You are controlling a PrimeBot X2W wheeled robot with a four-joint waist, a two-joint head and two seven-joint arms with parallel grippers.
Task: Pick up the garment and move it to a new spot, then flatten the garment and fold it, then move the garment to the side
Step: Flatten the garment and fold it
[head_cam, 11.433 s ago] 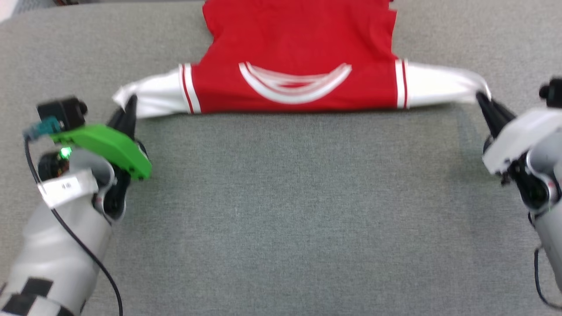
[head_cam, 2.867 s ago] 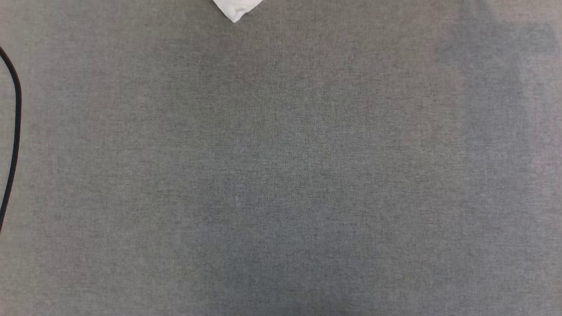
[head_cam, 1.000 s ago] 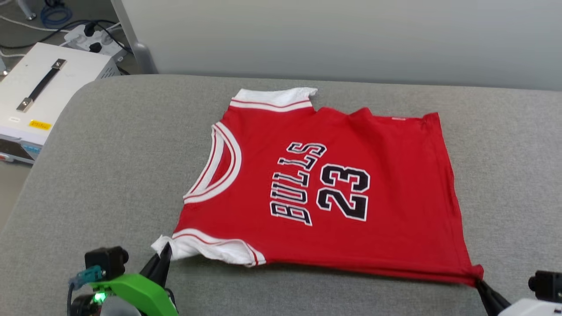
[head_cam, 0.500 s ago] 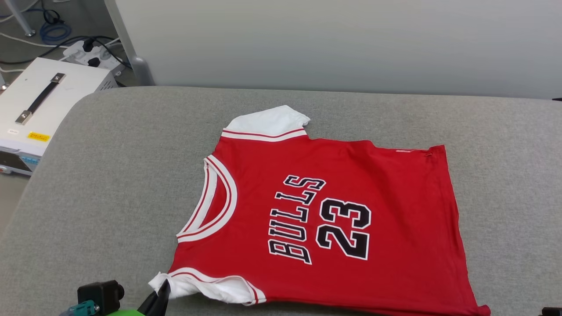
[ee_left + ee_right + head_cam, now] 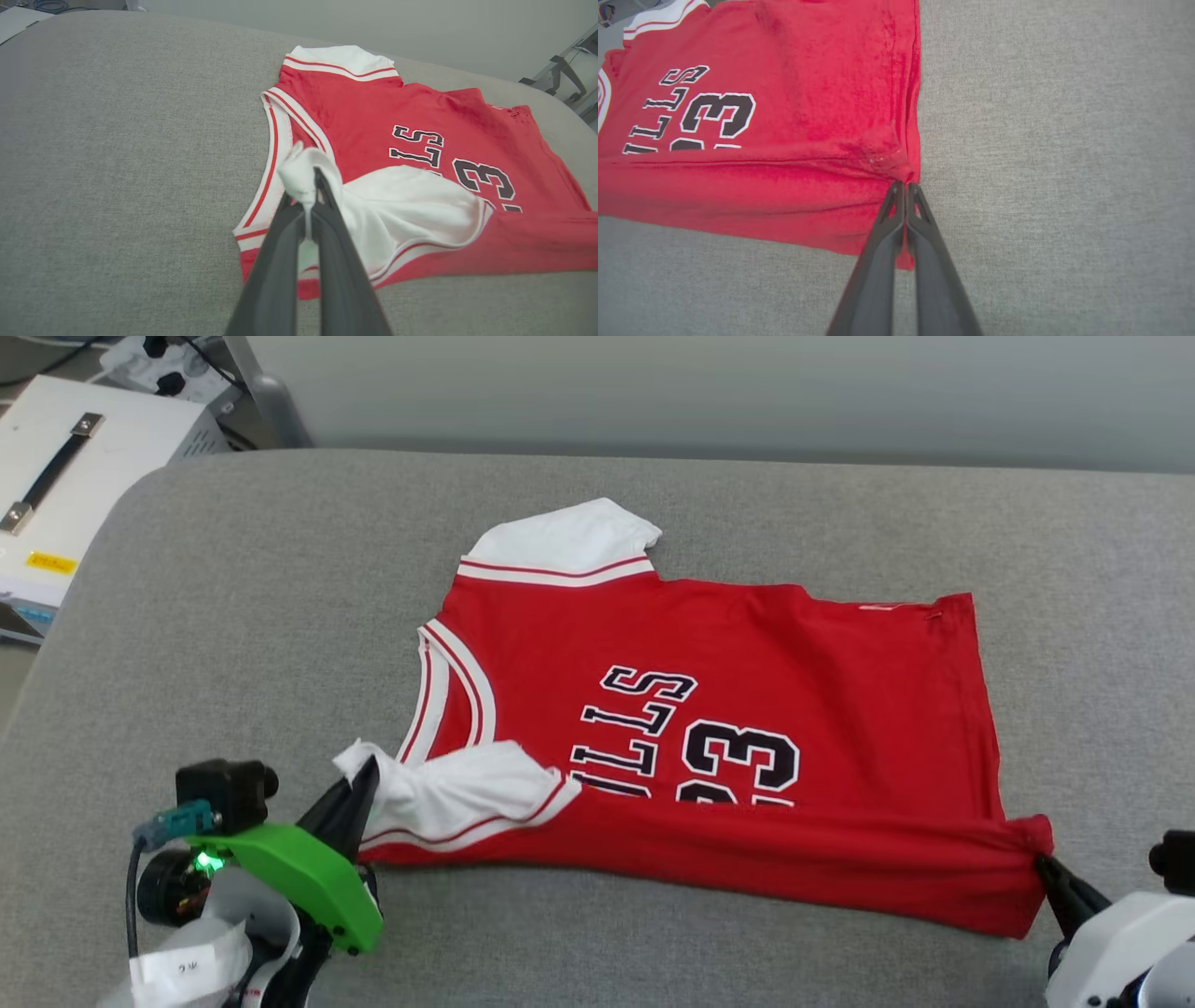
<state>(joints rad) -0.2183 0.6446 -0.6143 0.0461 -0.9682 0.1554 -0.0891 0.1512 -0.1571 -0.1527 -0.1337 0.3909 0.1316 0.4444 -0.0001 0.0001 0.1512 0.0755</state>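
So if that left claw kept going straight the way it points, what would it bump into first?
The left gripper is clamped on the white sleeve of the shirt. Straight on, it would probably meet the striped collar first, though depth is hard to judge.

I see a grey fabric-covered bench [image 5: 233, 616] with a rounded far-left corner and a plain pale wall [image 5: 747, 392] behind it. Past that corner sits a white box [image 5: 84, 467] with a black handle [image 5: 47, 476] and a yellow label [image 5: 51, 562], near a power strip [image 5: 154, 359] and a grey metal leg [image 5: 271, 406]. The light is soft and even.
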